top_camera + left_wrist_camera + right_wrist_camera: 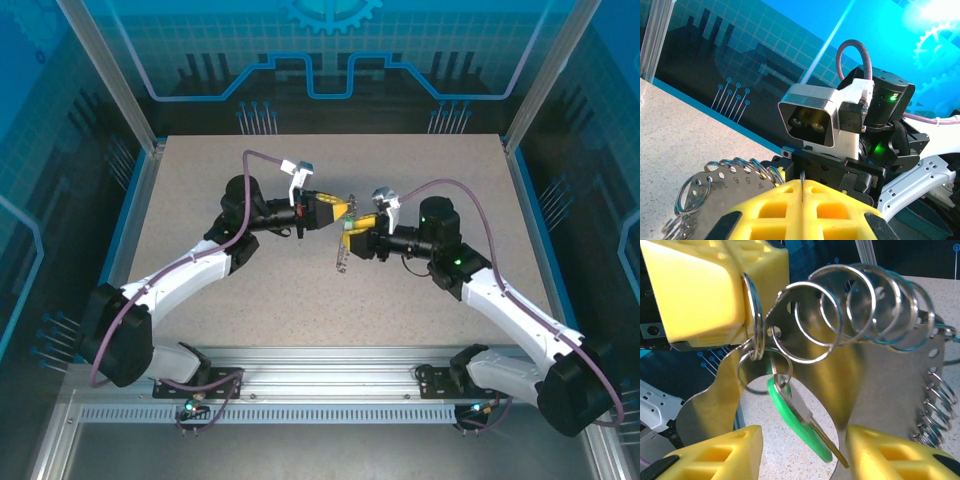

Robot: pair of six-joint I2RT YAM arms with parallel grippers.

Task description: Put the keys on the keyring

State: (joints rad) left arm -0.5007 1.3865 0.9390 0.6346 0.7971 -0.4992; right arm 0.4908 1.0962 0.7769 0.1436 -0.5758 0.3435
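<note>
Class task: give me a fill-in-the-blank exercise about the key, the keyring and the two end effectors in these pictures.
1. The key has a ___ plastic head.
2. The left end effector is ___ on the keyring.
3. The right end effector has its jaws ___.
4. The fingers of both end effectors are ___ in colour.
Missing words: green; shut; open; yellow.
</note>
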